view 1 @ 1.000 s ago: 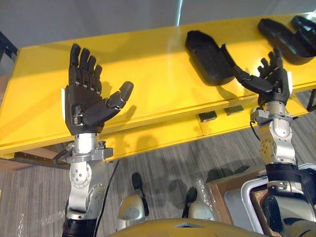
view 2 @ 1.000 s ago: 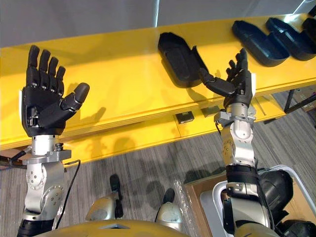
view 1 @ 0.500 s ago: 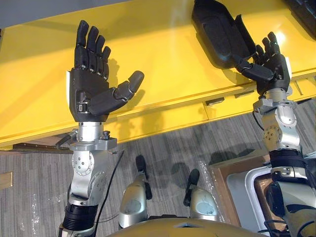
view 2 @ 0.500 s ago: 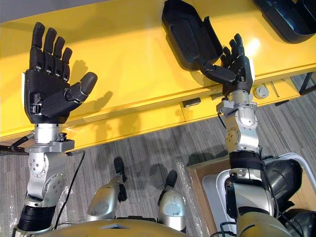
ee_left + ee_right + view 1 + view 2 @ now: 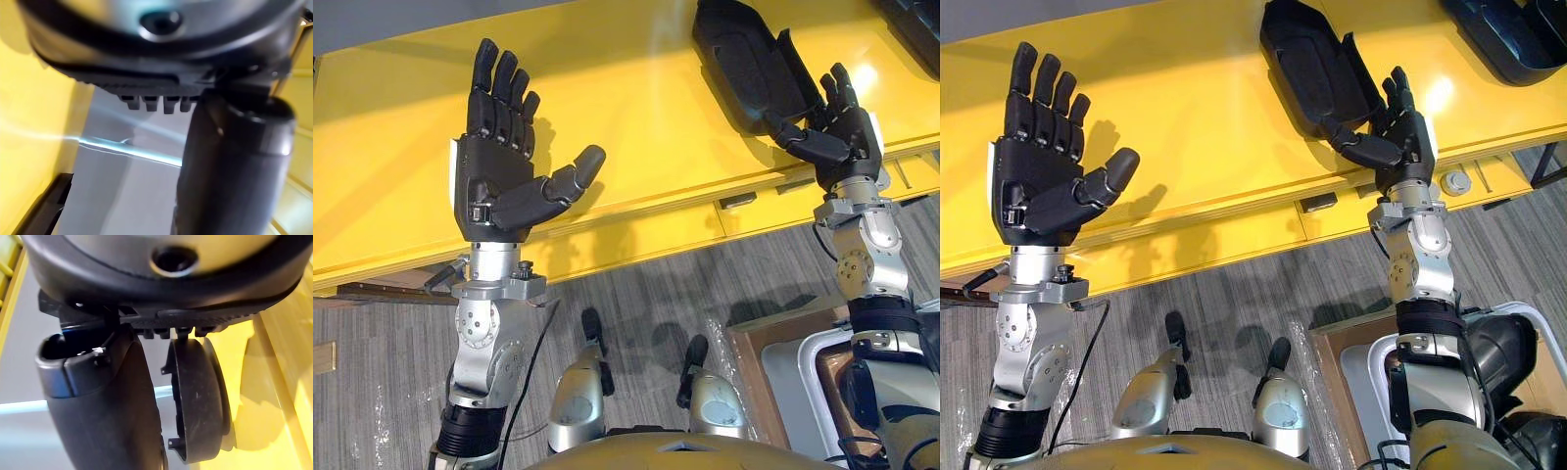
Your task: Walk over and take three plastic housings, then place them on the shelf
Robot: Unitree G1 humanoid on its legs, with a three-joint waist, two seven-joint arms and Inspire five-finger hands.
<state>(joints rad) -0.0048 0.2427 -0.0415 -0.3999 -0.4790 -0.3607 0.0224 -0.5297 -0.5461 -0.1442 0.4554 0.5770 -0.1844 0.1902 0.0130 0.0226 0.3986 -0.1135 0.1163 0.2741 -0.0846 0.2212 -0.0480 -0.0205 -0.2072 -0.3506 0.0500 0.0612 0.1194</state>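
Fingers of the right hand are straight and spread, with the thumb reaching out sideways; the hand grips nothing. Compared with half a second ago, this hand has shifted toward the nearest plastic housing, and its thumb now overlaps the housing's near end in both eye views. The rest of the scene sits where it did half a second ago, so read this as a move of the arm, not of the camera.

Treat the walk-up as finished and the first pick as not yet made: the housing lies within reach, but no fingers are curled round it. You cannot confirm contact from the eye views. In the right wrist view the housing stands just past the thumb with a narrow gap showing between them.

The left hand hangs raised over the yellow bench top, palm facing the head camera, fingers straight, holding nothing.

The housing is a black, elongated shell lying open side up near the bench top's front edge. It has a hollow interior, a raised wall and small tabs along its rim. Expect it to be light and rigid; the thin wall offers the pinch point. A second housing lies farther along the bench top, well apart from the hand.
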